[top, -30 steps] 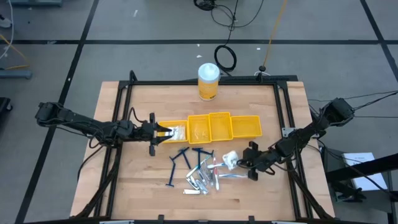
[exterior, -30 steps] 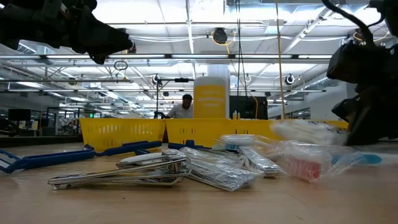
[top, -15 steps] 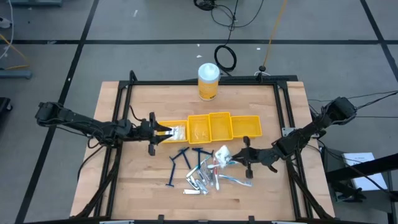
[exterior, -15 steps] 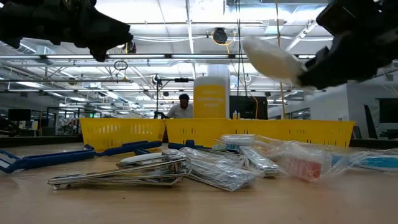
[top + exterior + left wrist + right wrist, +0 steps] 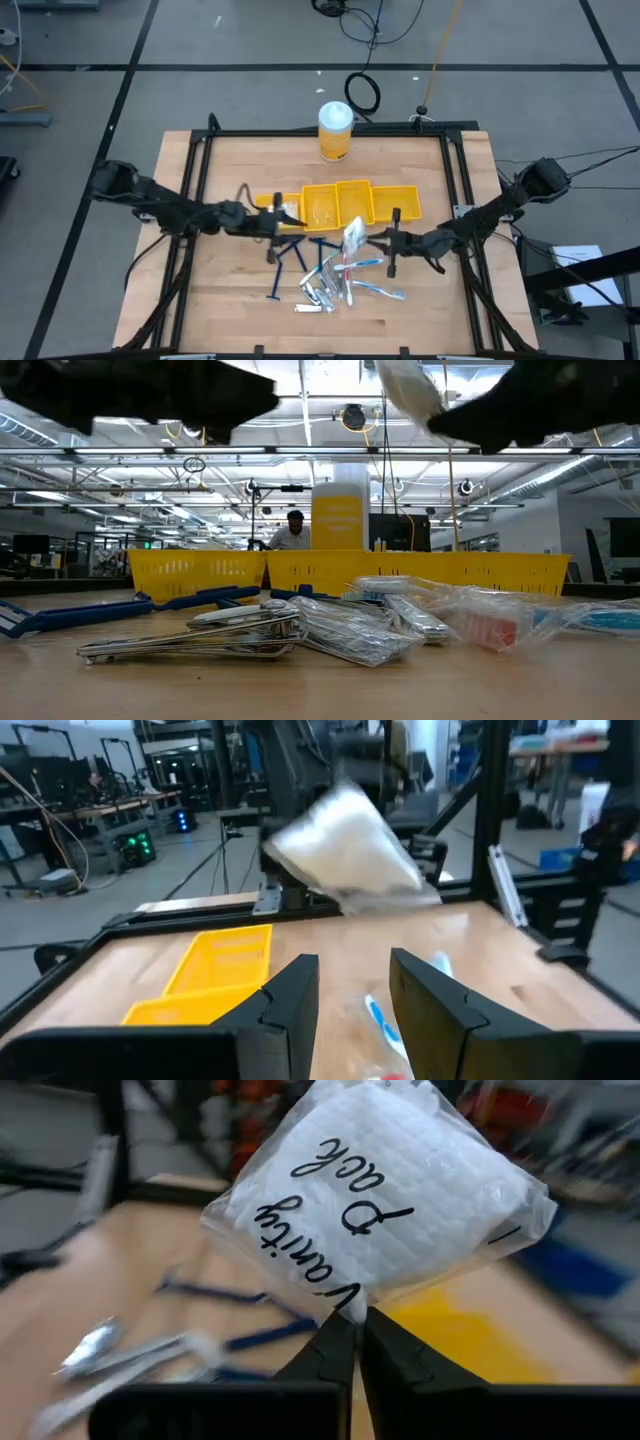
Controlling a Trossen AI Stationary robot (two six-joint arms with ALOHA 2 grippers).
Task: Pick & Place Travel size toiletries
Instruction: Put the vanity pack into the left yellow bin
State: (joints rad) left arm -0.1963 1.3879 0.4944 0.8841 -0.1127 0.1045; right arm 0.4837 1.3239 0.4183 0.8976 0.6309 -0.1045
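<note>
My right gripper (image 5: 366, 241) is shut on a white puffy packet (image 5: 352, 238) with handwriting on it (image 5: 380, 1200), held in the air just in front of the row of yellow bins (image 5: 345, 203). My left gripper (image 5: 352, 1005) is open with nothing between its fingers. It hovers at the left end of the bin row (image 5: 288, 220) and points toward the packet (image 5: 345, 850). The other toiletries lie in a pile on the table (image 5: 330, 280): dark blue razors (image 5: 290, 255), silvery sachets (image 5: 350, 630) and toothbrushes (image 5: 375, 290). My right gripper pinches the packet's plastic edge at one corner (image 5: 345, 1308) between its two fingertips. The fingers lie level and come from the table's right side. The packet sticks out past the fingertips, tilted, lifted clear of the table and the pile (image 5: 405, 385).
A tall yellow canister with a white lid (image 5: 335, 130) stands behind the bins near the far edge. A black frame (image 5: 320, 133) runs round the tabletop. Bare wood lies at the near left (image 5: 220, 300) and near right (image 5: 430, 310).
My right gripper has risen from the pile with the packet, tipped up to level, and gone toward the table's left. The packet is now lifted clear. My left gripper has travelled toward the table's right along the bin row, its fingers as far apart as before.
</note>
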